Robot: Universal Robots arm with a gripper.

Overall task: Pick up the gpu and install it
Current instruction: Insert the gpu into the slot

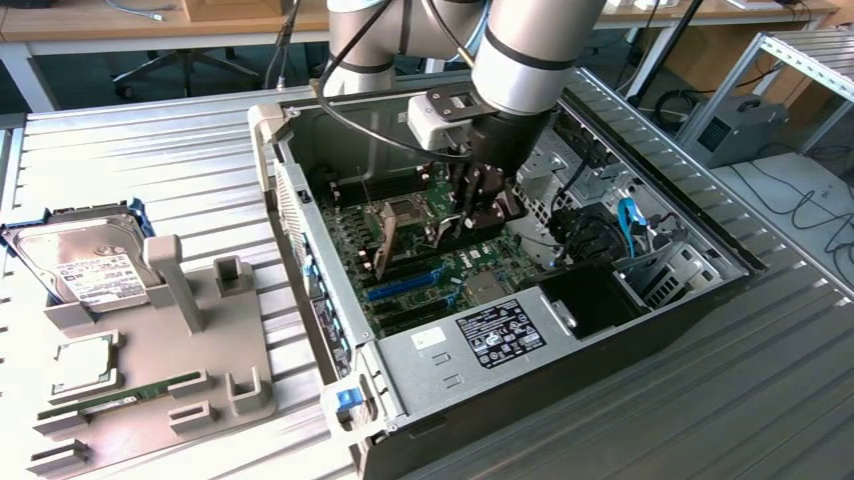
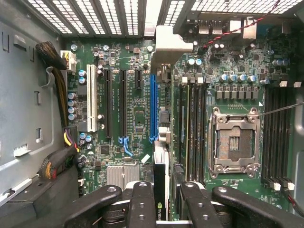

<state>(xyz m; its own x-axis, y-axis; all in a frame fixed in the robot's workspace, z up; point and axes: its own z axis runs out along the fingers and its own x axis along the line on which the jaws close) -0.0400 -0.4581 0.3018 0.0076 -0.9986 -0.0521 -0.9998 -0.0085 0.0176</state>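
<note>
Exterior view, left to right: silver labelled hard drive [image 1: 83, 268] and green RAM stick [image 1: 104, 397] on a grey moulded holder [image 1: 200, 390], ribbed metal table [image 1: 160, 160], then open black PC case [image 1: 561, 400] with green motherboard [image 1: 441, 275]. End effector [image 1: 478, 215] inside the case, clenched on gpu [image 2: 160, 185], a thin black card held edge-on over the blue slot [image 2: 153, 107]. White case sticker unreadable.

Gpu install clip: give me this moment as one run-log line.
gripper: shut on gpu | location: inside open computer case, above motherboard | gpu: edge-on beside blue slot, seating unclear | hard drive: on holder outside
</note>
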